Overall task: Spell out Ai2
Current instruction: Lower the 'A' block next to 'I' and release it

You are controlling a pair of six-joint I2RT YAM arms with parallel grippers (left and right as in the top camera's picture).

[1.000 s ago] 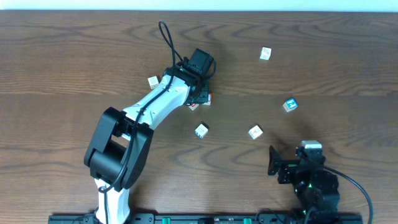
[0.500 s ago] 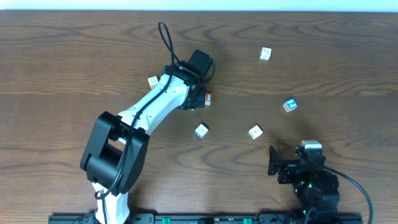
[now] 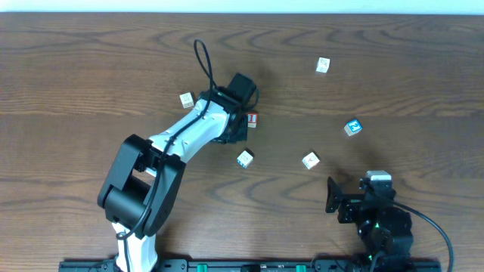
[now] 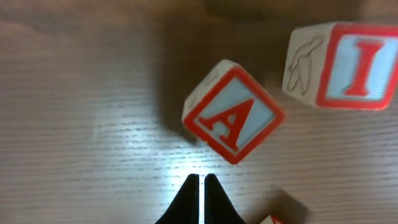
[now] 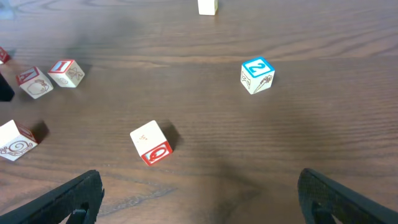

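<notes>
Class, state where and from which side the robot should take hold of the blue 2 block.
Grip two opposite side faces of the blue 2 block, coming down from above: it sits flat, alone, turned askew, so the right hand should twist to match.

Left pincer (image 4: 200,179) slightly farther back toward its base than before, red-edged block (image 3: 252,119) now clear of it.

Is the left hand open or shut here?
Shut. In the left wrist view the left hand shows both fingertips pressed together, nothing between; the A block lies free ahead.
</notes>
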